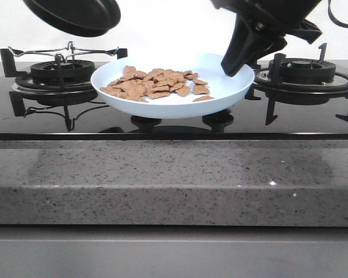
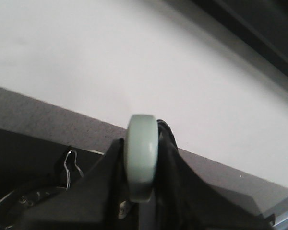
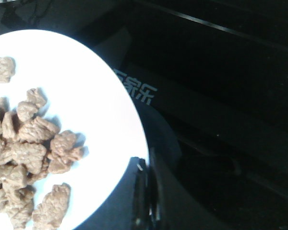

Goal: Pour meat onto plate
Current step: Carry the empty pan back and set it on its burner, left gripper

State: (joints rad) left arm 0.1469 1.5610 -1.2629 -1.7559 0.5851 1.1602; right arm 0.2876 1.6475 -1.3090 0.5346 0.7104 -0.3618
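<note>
The meat (image 1: 153, 86) lies in a loose heap on the left half of the pale blue plate (image 1: 220, 87), which sits over the black hob between the two burners. My right gripper (image 1: 232, 68) is shut on the plate's right rim. In the right wrist view its fingers (image 3: 140, 168) pinch the plate's (image 3: 86, 86) edge, with the meat (image 3: 29, 148) beside them. The black frying pan (image 1: 75, 14) hangs tilted above the plate's left side. My left gripper (image 2: 143, 143) is shut on the pan's pale handle (image 2: 141, 163). The pan's inside is hidden.
Black burners with grates stand on the left (image 1: 61, 72) and the right (image 1: 301, 72) of the plate. A wire stand (image 1: 69, 51) sits on the left burner. Two knobs (image 1: 146, 123) lie under the plate. A grey stone counter edge (image 1: 174, 179) runs along the front.
</note>
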